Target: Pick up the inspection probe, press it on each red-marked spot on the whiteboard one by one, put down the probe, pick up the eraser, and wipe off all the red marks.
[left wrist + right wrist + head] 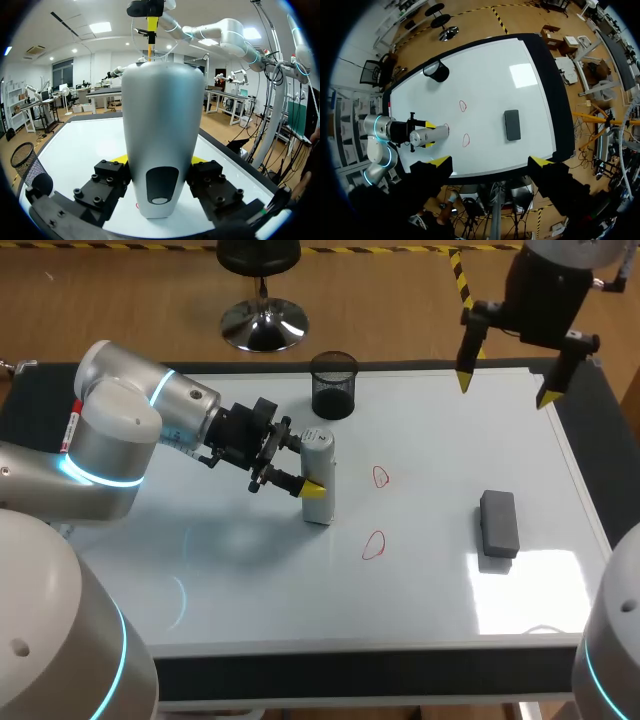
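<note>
The inspection probe (318,472) stood upright on the whiteboard (430,590), clamped between the fingers of my left gripper (310,466), and I judged it should be lifted straight, carried over one red mark (373,546), and pressed down squarely without tilting.

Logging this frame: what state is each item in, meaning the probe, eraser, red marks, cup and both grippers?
probe: upright on the whiteboard, gripped.
left gripper: shut on the probe.
right gripper: open, empty, raised over the far right corner.
eraser: lying flat, untouched.
red marks: not wiped.
mesh cup: upright.
</note>
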`<action>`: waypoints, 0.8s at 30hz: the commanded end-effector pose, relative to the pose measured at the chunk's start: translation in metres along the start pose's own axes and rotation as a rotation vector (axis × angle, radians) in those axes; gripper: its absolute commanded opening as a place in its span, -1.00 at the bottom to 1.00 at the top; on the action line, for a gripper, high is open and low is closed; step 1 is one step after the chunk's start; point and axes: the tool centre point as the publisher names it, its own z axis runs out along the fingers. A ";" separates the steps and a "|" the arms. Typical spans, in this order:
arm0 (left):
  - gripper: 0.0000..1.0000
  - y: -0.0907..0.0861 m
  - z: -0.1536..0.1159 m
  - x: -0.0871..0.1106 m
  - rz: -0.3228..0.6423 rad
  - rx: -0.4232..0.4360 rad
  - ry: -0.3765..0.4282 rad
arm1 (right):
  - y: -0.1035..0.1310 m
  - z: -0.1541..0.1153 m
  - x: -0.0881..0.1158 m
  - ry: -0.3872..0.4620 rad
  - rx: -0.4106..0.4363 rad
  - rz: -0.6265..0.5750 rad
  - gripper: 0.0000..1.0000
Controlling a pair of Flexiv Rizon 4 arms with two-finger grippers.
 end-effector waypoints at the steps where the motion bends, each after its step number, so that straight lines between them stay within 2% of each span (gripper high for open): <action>1: -1.00 0.012 0.005 0.000 0.000 0.002 0.002 | -0.001 -0.001 -0.002 0.002 -0.003 -0.001 1.00; 19: -1.00 0.012 0.005 0.000 0.000 0.002 0.002 | -0.001 -0.001 -0.002 0.002 -0.003 -0.001 1.00; 24: -1.00 0.012 0.005 0.000 0.000 0.002 0.002 | -0.009 0.010 -0.010 0.012 -0.006 -0.011 1.00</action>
